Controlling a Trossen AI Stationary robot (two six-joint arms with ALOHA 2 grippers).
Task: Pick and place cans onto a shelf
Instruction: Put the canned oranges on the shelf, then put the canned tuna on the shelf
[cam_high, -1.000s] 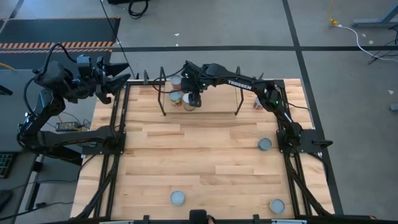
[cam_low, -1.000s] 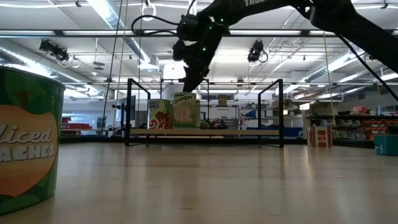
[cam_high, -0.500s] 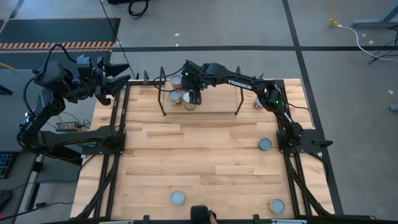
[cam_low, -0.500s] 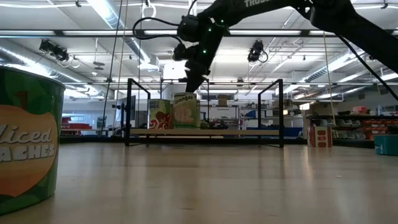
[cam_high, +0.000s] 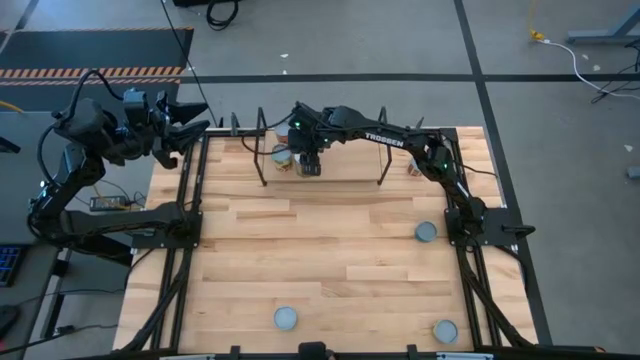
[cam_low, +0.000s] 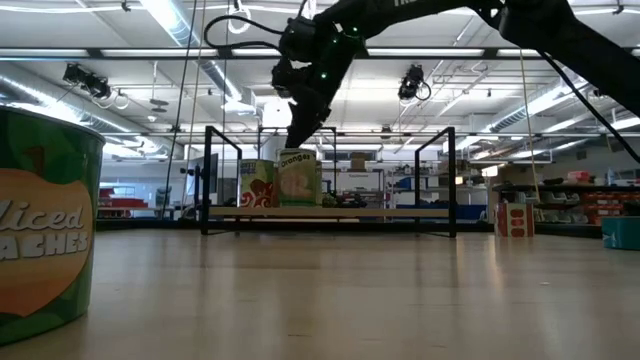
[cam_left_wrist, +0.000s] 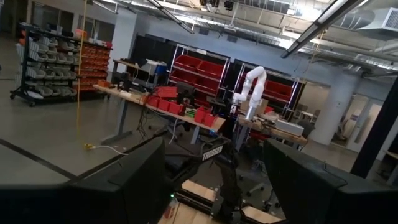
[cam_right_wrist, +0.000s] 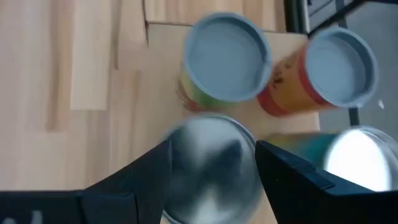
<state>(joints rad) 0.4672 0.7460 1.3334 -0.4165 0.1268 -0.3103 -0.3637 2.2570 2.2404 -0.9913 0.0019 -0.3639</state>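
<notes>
Several cans stand upright on the shelf (cam_high: 345, 168), a light-wood board between black rod uprights at the table's far side. In the low view an "Oranges" can (cam_low: 297, 178) and a red-labelled can (cam_low: 257, 184) show on the shelf (cam_low: 380, 212). My right gripper (cam_high: 308, 160) hangs over these cans, pointing down. In the right wrist view a blurred silvery-topped can (cam_right_wrist: 211, 163) lies between its fingers. Beyond it are two grey-topped cans (cam_right_wrist: 227, 57) (cam_right_wrist: 339, 65), and beside it a teal-sided one (cam_right_wrist: 348, 158). My left gripper (cam_high: 185, 125) waits open, off the table's far left corner. My right gripper's fingers (cam_right_wrist: 146, 177) stand on either side of the silvery-topped can's rim, coming from above. I cannot tell whether they touch it. The can stands upright on the shelf board.
Loose cans stand on the table: one at the right (cam_high: 426, 232), two near the front edge (cam_high: 285, 318) (cam_high: 444, 331), one at the far right (cam_high: 415, 165). A peaches can (cam_low: 45, 220) fills the low view's near left. The table's middle (cam_high: 320, 250) is bare wood.
My right gripper has shifted a little toward the table's left over the cans on the shelf. The "Oranges" can has stayed upright in its place on the board.
</notes>
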